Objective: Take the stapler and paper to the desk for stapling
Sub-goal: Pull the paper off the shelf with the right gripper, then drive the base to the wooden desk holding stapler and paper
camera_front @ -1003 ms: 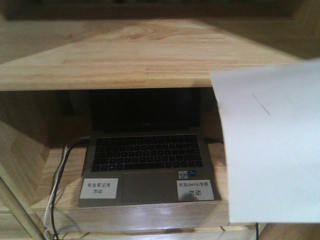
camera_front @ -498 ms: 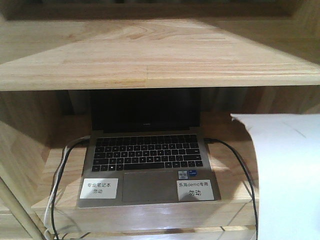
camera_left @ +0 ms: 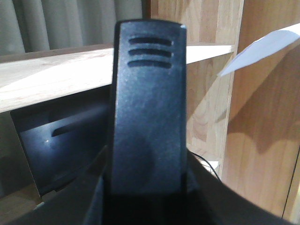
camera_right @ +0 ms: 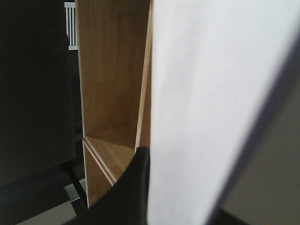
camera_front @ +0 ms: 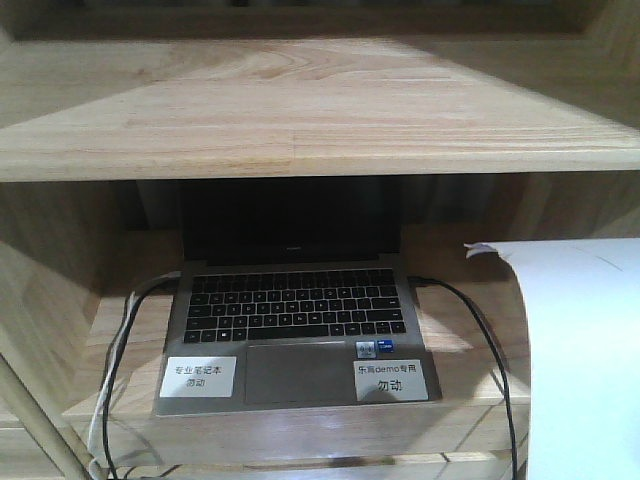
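The black stapler (camera_left: 147,103) stands upright and fills the middle of the left wrist view, ribbed end up, with my left gripper (camera_left: 147,192) shut on its lower part. The white paper (camera_front: 585,350) hangs curved at the lower right of the front view, and one corner of the paper (camera_left: 262,47) shows in the left wrist view. It fills the right wrist view as a white sheet (camera_right: 206,103); my right gripper (camera_right: 152,187) is shut on its edge, with one dark finger (camera_right: 126,192) showing. Neither gripper appears in the front view. The desk is out of view.
An open laptop (camera_front: 295,320) with two small white labels sits in the lower bay of the light-wood shelf unit (camera_front: 300,120). A black cable (camera_front: 480,330) runs from its right side, and white and black cables (camera_front: 110,370) hang at its left. A shelf upright (camera_right: 110,84) stands left of the sheet.
In the front view the paper has dropped down and to the right, uncovering the shelf edge and the cable right of the laptop. The shelf and laptop have not moved.
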### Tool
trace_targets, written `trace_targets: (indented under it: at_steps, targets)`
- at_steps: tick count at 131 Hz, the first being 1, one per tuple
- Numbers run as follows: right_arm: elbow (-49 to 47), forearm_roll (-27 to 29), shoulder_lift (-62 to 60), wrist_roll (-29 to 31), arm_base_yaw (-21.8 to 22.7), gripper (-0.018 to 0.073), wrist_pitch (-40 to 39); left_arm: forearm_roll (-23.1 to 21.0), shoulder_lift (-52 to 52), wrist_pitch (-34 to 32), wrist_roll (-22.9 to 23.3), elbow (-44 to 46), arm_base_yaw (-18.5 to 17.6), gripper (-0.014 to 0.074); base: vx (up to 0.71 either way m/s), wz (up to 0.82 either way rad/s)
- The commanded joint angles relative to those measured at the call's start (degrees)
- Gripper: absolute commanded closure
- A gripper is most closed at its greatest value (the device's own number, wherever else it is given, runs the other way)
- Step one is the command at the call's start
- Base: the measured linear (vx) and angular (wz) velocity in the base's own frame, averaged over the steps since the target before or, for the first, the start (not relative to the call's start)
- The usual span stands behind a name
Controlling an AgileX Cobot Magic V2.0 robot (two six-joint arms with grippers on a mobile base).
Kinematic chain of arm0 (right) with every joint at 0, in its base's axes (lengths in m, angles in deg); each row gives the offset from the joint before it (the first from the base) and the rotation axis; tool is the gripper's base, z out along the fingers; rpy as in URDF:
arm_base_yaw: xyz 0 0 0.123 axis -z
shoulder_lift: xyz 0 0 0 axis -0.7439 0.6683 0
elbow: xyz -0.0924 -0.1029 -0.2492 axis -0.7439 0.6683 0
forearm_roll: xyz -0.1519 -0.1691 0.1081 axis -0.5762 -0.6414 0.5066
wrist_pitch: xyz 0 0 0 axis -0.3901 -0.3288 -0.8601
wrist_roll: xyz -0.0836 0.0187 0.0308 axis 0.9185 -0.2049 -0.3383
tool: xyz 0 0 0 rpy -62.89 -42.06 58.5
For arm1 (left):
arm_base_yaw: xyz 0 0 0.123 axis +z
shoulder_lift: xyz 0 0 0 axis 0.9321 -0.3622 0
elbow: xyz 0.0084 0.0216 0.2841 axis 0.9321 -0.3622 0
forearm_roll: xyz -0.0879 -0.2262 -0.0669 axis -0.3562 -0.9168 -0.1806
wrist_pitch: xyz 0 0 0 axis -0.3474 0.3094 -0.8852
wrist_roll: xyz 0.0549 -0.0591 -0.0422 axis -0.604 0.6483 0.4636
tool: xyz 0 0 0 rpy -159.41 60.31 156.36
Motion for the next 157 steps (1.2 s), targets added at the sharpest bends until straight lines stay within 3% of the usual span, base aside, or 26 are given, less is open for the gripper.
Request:
trace_targets:
  at_steps: [1, 95, 157]
  targets:
    - [-1.4, -0.1, 0.8, 0.4, 0.2, 0.0566, -2.2, -1.0, -1.1, -6.7, 0.0, 1.4, -0.2, 0.0603, 0.0, 0.0]
    - [-1.4, 0.0, 0.8, 0.5, 0.2, 0.0566, -2.3, -1.0, -1.1, -6.7, 0.0, 1.4, -0.2, 0.0603, -0.01, 0.02]
    - [-1.4, 0.0, 0.8, 0.6, 0.2, 0.0566, -2.3, -1.0, -1.1, -6.7, 0.0, 1.4, -0.2, 0.0603, -0.08, 0.31]
